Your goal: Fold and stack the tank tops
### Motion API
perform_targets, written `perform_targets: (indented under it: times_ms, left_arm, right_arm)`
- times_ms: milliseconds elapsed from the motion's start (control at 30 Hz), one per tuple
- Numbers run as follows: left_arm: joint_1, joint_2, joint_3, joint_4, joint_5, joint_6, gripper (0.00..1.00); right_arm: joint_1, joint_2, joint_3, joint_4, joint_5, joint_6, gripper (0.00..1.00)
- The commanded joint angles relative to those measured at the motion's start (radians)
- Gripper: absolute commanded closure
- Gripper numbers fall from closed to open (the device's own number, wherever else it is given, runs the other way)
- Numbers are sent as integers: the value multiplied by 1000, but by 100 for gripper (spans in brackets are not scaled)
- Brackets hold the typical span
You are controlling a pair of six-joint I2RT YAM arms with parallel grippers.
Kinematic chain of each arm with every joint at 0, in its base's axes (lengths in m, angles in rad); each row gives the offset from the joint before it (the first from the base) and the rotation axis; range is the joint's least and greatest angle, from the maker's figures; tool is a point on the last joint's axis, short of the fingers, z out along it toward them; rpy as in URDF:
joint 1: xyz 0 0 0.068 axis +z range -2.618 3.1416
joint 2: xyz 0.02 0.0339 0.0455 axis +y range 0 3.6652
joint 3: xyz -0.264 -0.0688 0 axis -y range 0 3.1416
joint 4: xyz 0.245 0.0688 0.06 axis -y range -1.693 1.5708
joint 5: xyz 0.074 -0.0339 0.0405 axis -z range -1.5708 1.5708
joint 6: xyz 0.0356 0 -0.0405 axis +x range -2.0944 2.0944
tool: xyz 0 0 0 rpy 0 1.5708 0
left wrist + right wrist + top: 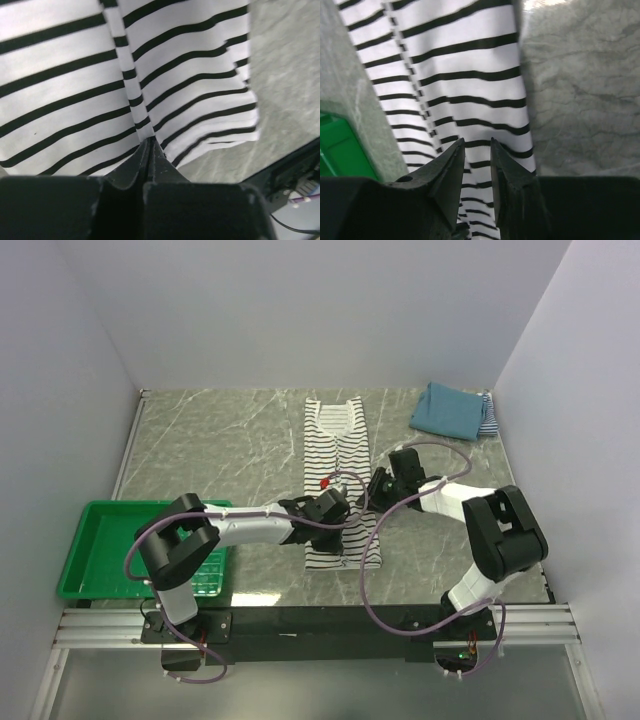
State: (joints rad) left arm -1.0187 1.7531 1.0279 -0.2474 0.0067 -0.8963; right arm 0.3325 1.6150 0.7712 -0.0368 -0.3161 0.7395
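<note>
The black-and-white striped tank top lies as a long narrow strip in the middle of the table, neckline at the far end. My left gripper is over its near half, shut on a ridge of the cloth, and the stripes bunch toward the closed tips. From the right, my right gripper sits at the strip's right edge. Its jaws stand open with a narrow gap just above the striped cloth. The folded teal-blue tank top lies at the back right on the fine striped one.
A green plastic basket sits at the near left of the table and shows in the right wrist view's corner. White walls close in the back and both sides. Marbled grey tabletop surrounds the strip.
</note>
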Motion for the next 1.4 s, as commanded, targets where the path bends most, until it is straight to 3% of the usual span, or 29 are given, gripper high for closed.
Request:
perform_targets:
  times_ms: [0,467,933,1133,1367]
  left_arm:
    - [-14,22,-26,-10,-36,-9,99]
    - [-31,-6,-104,-23,-71,-50,99]
    - [-31,-182,-126,-3,-82,-65,98]
    - [-14,-317,-155,-77,-148,-144,90]
    - [43,-455,-273,-98,-140,-216,54]
  right_arm:
    - [5,46,-6,58,12,8,66]
    - [-18,34,7,5,94,-40,65]
    - [-13,5,33,-29,92,-81,63]
    - [2,-202,-57,-100,146,-65,60]
    - [14,-444,-268,-163,157,-9,60]
